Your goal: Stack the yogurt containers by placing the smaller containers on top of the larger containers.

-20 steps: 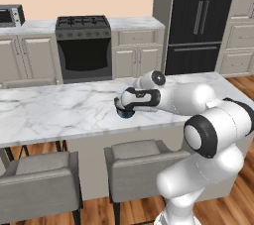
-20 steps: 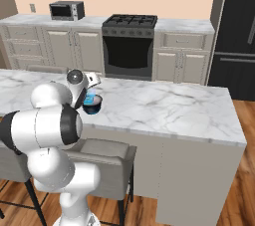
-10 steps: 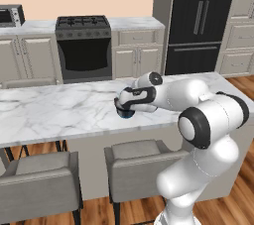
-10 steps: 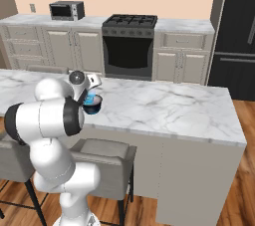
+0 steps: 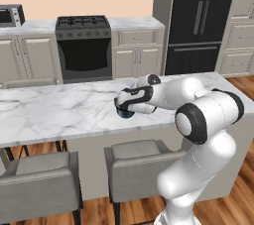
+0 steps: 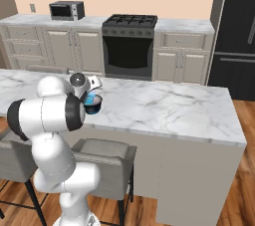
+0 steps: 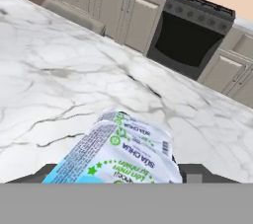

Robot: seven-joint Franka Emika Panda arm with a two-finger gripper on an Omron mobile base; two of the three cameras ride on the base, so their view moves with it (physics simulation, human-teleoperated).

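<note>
A light-blue yogurt container (image 7: 118, 154) with a printed whitish lid fills the space between my fingertips and leans at a tilt. My gripper (image 7: 118, 173) is shut on it, jaws standing wide. From its size alone I cannot tell whether it is the smaller or the larger one. In the left base view the gripper (image 5: 124, 110) is low over the marble island, with the blue cup (image 5: 125, 115) showing beneath it. In the right base view the same cup (image 6: 90, 101) shows at the gripper (image 6: 91, 102).
The marble island counter (image 5: 59, 110) stretches wide to the left and right of the hand. Two grey stools (image 5: 144, 162) stand along its near edge. A stove (image 5: 83, 45) and cabinets line the back wall, and a black fridge (image 5: 198, 16) stands at the right.
The arm's elbow has swung inward toward the island. The hand and the cup have stayed at the same spot on the counter.
</note>
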